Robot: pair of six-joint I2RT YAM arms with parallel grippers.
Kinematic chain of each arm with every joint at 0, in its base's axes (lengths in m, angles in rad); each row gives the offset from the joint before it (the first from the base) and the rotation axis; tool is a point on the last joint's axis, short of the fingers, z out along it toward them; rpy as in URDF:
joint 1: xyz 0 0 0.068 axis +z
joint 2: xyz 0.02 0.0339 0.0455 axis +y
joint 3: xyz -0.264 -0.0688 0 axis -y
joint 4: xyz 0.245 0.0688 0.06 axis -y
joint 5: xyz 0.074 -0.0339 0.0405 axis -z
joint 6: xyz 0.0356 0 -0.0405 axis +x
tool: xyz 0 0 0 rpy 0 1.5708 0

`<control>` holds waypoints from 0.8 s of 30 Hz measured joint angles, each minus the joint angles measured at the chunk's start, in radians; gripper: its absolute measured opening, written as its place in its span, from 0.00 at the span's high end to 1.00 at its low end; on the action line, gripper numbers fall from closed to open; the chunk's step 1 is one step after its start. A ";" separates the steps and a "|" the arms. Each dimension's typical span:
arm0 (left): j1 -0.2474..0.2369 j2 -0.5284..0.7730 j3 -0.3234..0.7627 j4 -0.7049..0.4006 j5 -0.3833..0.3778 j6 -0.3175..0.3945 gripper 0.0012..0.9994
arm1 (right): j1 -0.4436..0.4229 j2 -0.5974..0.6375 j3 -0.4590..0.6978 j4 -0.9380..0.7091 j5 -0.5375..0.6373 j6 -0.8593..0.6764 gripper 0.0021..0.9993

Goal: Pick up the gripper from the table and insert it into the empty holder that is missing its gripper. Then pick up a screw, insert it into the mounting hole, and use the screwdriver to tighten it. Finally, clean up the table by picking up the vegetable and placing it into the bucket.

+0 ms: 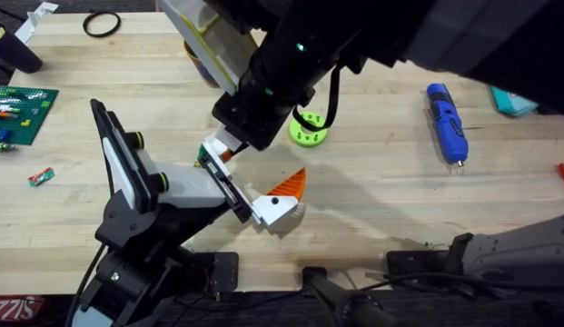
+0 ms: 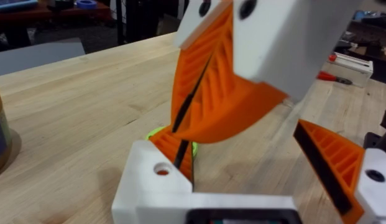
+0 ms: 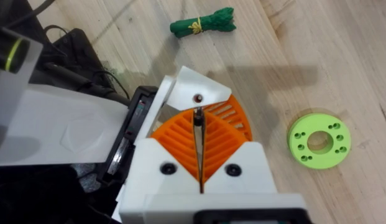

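The holder (image 1: 141, 186) rises from the lower left and the left wrist view looks out from it. Its two white fingers with orange wedges stand wide apart, so my left gripper (image 1: 250, 177) (image 2: 242, 146) is open. The gripper (image 3: 186, 87) (image 2: 149, 190) sits at the far end of the rail, its mounting hole facing up. My right gripper (image 1: 229, 145) (image 3: 198, 127) (image 2: 193, 118) hangs just over it, shut on a thin dark screw (image 3: 197, 117) whose tip meets that hole. The blue screwdriver (image 1: 446, 121) lies at the right. The green vegetable (image 3: 202, 22) lies on the wood beyond. A brown-orange bucket (image 1: 202, 45) is partly hidden behind my right arm.
A lime-green disc (image 1: 307, 132) (image 3: 319, 142) lies just right of the work spot. A green brick plate (image 1: 23, 109) and a black ring (image 1: 102, 24) lie at the far left. A teal item (image 1: 513, 100) sits at the right edge. Cables run along the front edge.
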 joint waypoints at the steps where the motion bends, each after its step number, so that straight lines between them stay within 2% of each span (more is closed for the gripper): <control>1: 0.000 0.000 0.000 0.000 0.000 0.000 0.01 | 0.000 0.000 0.000 -0.001 0.000 0.000 1.00; 24: 0.000 0.000 0.000 0.000 0.000 0.000 0.01 | 0.000 -0.024 0.000 0.018 0.001 -0.008 1.00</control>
